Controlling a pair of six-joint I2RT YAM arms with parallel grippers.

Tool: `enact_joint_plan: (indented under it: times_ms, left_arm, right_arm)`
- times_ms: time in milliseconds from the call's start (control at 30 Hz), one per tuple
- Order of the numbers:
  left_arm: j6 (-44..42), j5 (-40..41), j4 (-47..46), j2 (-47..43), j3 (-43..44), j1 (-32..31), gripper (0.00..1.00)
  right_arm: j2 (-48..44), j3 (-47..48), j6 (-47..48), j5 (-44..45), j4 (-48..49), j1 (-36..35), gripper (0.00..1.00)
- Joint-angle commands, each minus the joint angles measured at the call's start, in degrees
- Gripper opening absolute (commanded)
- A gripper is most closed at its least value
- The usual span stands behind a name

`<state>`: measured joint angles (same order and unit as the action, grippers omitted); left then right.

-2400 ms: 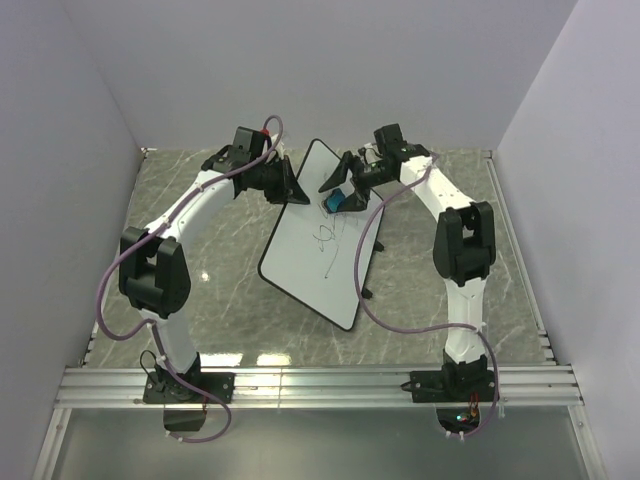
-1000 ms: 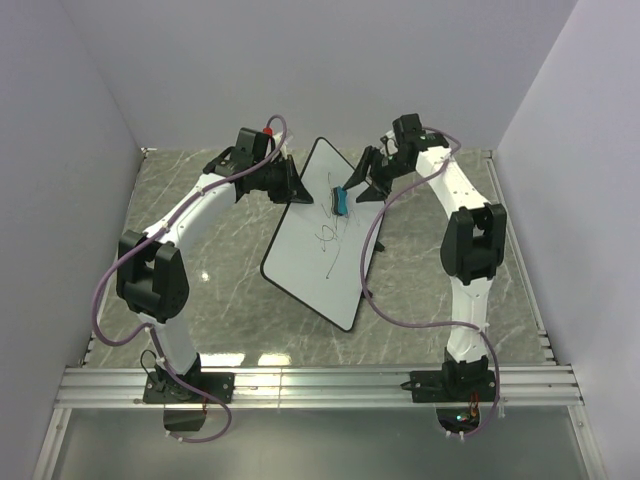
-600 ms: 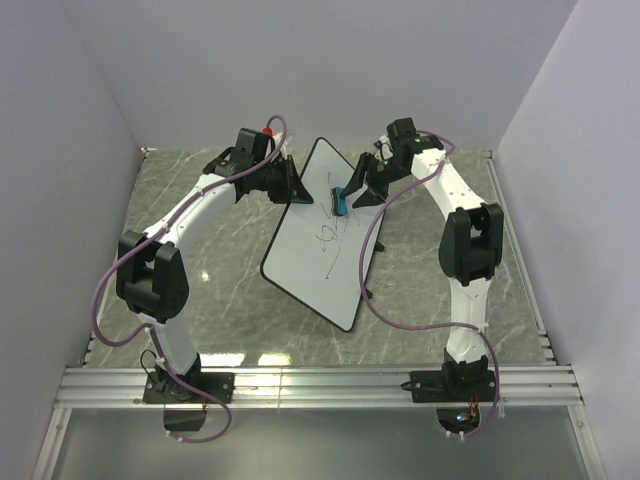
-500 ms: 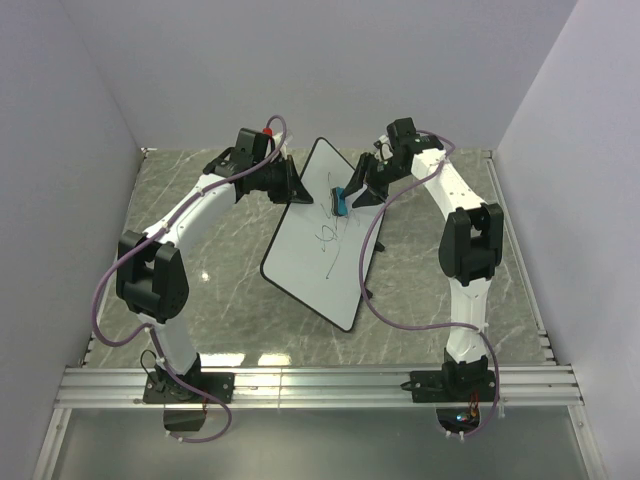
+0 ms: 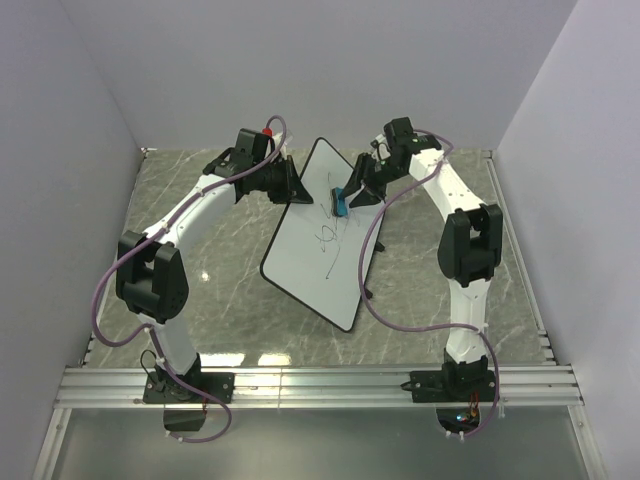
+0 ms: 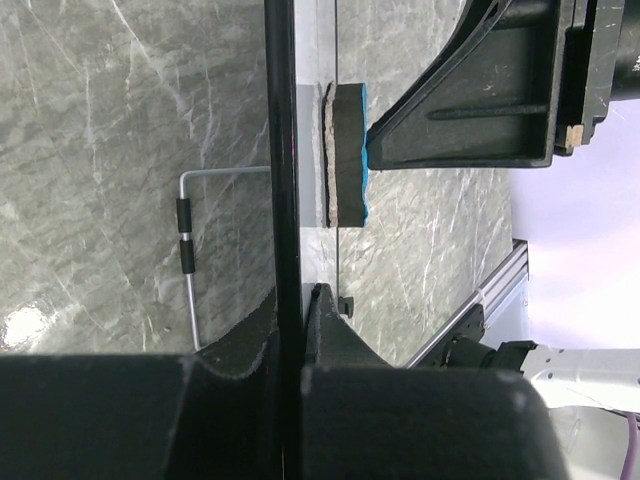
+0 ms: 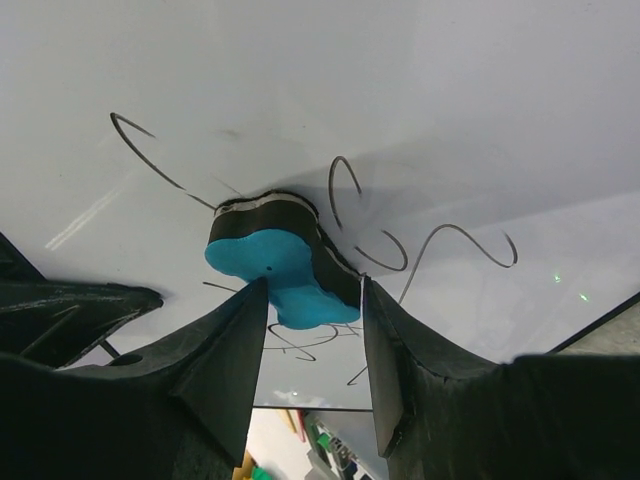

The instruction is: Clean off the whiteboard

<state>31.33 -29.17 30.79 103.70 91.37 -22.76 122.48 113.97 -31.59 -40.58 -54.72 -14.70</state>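
Observation:
The whiteboard (image 5: 320, 265) stands tilted in mid-table, with black scribbles (image 5: 330, 235) on its face. My left gripper (image 5: 297, 190) is shut on its upper left rim; in the left wrist view the black rim (image 6: 283, 150) runs straight between the fingers (image 6: 298, 300). A blue eraser (image 5: 341, 202) with a black felt pad is pressed flat against the board near its top. My right gripper (image 5: 347, 198) is closing on it: in the right wrist view the fingers stand on either side of the eraser (image 7: 280, 265), next to curly pen lines (image 7: 440, 240).
The board's wire stand (image 6: 185, 230) shows behind it over the grey marble tabletop (image 5: 200, 250). White walls close in the back and sides. An aluminium rail (image 5: 320, 385) runs along the near edge by the arm bases.
The right gripper has shifted slightly left, back onto the eraser on the board, and its fingers have narrowed around it. The left arm and the board have not moved.

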Motion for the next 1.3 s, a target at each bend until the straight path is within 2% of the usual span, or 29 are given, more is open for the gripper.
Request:
enact_joint_plan:
  times_ms: [0,267,433,700,800,833,1133,1267]
  left_arm:
    - [-13.2,11.6,10.5,5.5,-5.6,-5.6,0.0]
    - [-13.2,11.7,10.2,5.0,-6.4,-5.6,0.0]
    - [-13.2,11.7,10.2,5.0,-6.3,-5.6,0.0]
    - [-13.2,11.7,9.8,4.6,-7.1,-5.4,0.0]
    - [-13.1,11.5,9.8,4.6,-7.2,-5.4,0.0]
    - [-13.1,11.4,9.6,4.7,-7.2,-5.4,0.0]
    - [-13.1,11.3,9.6,4.7,-7.6,-5.1,0.0]
    - [-13.1,11.8,9.9,4.7,-7.4,-5.0,0.0]
  right_arm:
    - [-2.5,2.3,0.7,-1.6,0.0,-1.8,0.5]
    - [-5.1,-0.4,-3.2,-2.7,6.3,-2.2,0.45]
    - [-4.4,-1.4,-3.6,-2.0,7.1,-2.9,0.28]
    - [-3.6,-2.4,-0.9,3.0,3.1,-2.8,0.27]
    - [-2.9,-3.1,-0.5,5.4,2.3,-2.6,0.15]
    - [-2.5,-3.5,-0.4,6.1,2.2,-2.6,0.0]
    - [0.7,-4.6,0.7,9.1,0.9,-2.7,0.0]
    - [4.1,1.1,-1.0,6.8,0.6,-2.7,0.0]
